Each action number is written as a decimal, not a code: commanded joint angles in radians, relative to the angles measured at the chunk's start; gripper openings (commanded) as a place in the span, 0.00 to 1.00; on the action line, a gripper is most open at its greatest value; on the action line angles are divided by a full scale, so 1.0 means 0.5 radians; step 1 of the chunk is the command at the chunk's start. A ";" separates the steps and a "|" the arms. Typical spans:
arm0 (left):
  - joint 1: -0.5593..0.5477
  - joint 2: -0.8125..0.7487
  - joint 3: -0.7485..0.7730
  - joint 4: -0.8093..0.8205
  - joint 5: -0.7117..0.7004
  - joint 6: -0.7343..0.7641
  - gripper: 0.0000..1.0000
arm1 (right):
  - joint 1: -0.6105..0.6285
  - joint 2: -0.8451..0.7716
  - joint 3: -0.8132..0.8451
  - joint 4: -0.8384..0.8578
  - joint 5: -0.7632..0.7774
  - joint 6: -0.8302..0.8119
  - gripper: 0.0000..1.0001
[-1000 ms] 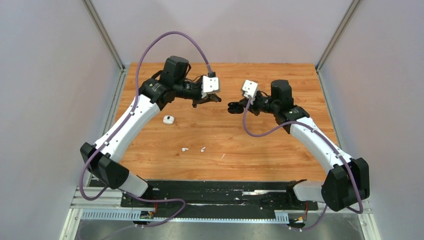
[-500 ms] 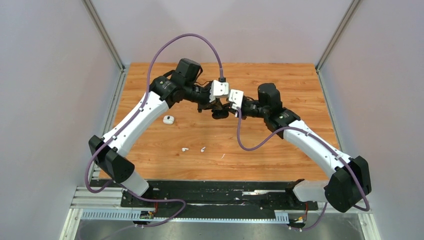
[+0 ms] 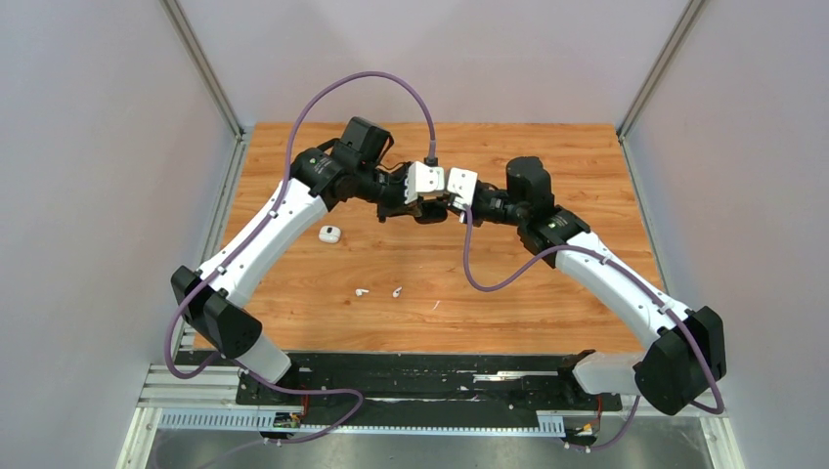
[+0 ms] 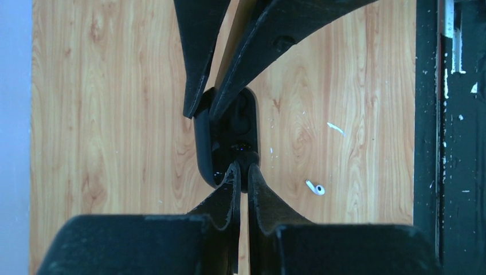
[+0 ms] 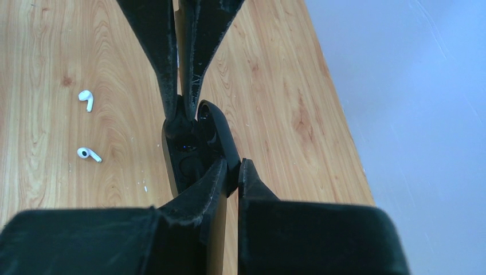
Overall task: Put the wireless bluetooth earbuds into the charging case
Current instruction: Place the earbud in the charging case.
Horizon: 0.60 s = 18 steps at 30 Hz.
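Arms meet over the middle of the worktop (image 3: 587, 156). The left arm (image 3: 256, 241) climbs from its base, bends at the elbow and stretches to the right. The right arm (image 3: 611, 278) mirrors it to the left, so the two wrists face each other almost nose to nose.

Between them hangs the charging case (image 4: 235, 126), black, glossy and hinged open, held in the air above the wood. The left jaws are nearly together, holding a small black earbud by the tips at one end of the case. The right jaws, likewise almost closed, pinch the opposite end. In each wrist view the other arm's fingers (image 4: 200, 51) reach in from the top edge onto the case.

Two white earbuds (image 3: 362, 292) lie loose on the worktop, nearer the bases. The two are close to each other and well apart from the case. A thin white fleck (image 3: 436, 305) lies to their right. A small white rounded object (image 3: 329, 234) sits on the wood near the left forearm.
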 commanded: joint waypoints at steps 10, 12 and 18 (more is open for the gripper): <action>-0.001 -0.080 -0.040 0.127 -0.042 -0.068 0.00 | 0.053 -0.010 0.119 0.021 -0.021 0.008 0.00; -0.002 -0.071 -0.044 0.124 -0.023 -0.075 0.00 | 0.054 -0.009 0.122 0.038 -0.020 0.025 0.00; -0.001 -0.050 -0.052 0.108 0.014 -0.062 0.00 | 0.055 -0.010 0.122 0.084 -0.018 0.079 0.00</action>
